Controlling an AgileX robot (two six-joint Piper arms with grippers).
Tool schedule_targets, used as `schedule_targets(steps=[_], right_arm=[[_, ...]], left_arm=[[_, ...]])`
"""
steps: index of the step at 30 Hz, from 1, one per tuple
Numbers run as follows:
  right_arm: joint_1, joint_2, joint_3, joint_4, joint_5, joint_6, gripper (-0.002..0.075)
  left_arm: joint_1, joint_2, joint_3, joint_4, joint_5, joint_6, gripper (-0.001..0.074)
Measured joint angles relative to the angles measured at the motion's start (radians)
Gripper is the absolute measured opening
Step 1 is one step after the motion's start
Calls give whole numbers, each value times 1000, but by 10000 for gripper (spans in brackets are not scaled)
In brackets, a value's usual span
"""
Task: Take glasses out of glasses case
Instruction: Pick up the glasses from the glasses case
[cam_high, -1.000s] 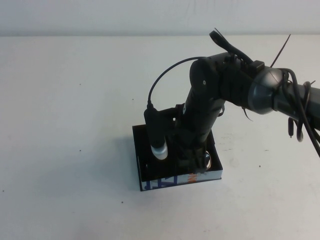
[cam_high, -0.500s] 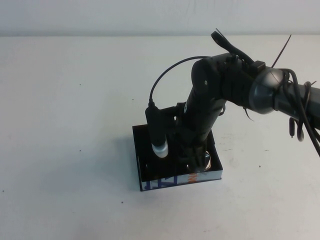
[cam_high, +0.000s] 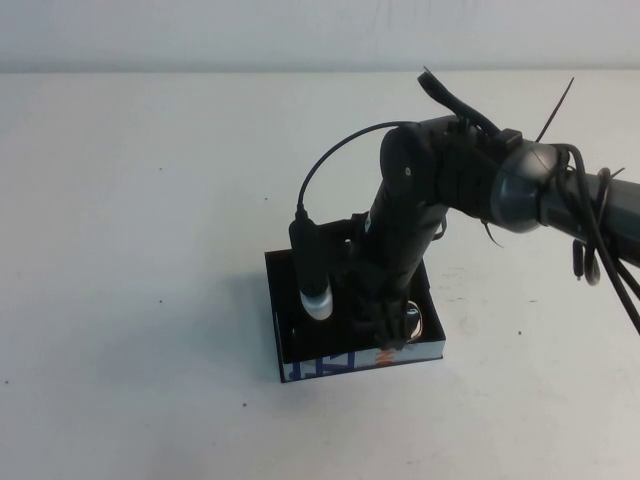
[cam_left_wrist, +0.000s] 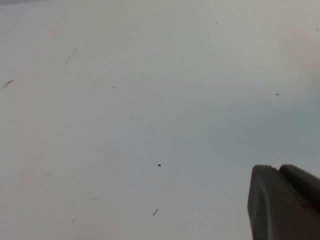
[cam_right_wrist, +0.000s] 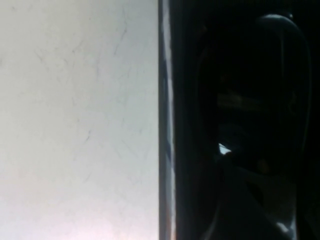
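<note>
The glasses case (cam_high: 330, 367) is a shallow black box on the white table, its white side with blue shapes and an orange mark facing me. My right gripper (cam_high: 386, 335) reaches down into the case from the right. One greyish reflective lens of the glasses (cam_high: 414, 318) shows beside it inside the case; the rest of the glasses is hidden by the arm. In the right wrist view the case wall (cam_right_wrist: 165, 125) and its dark inside fill the right half. My left gripper (cam_left_wrist: 278, 169) hovers over bare table, fingers together and empty; it does not show in the high view.
The white table (cam_high: 130, 250) spreads all around the case. The right arm's wrist camera and its cable (cam_high: 312, 270) hang over the case's left part. Cables and ties stick out from the right arm (cam_high: 560, 200) at the right edge.
The right arm's elbow has shifted a little to the left and down. Its gripper stays down inside the case. The case has not moved.
</note>
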Motion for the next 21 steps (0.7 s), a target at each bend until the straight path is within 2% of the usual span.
schedule_targets(steps=[7, 10, 17, 21], right_arm=[[-2, 6, 3, 6, 0, 0, 253], [-7, 8, 4, 7, 0, 0, 208], [-9, 2, 4, 23, 17, 0, 44], [-9, -2, 4, 30, 26, 0, 22]], left_arm=[[0, 0, 0, 0, 0, 0, -5], [0, 0, 0, 0, 0, 0, -5], [0, 0, 0, 0, 0, 0, -5], [0, 0, 0, 0, 0, 0, -5]])
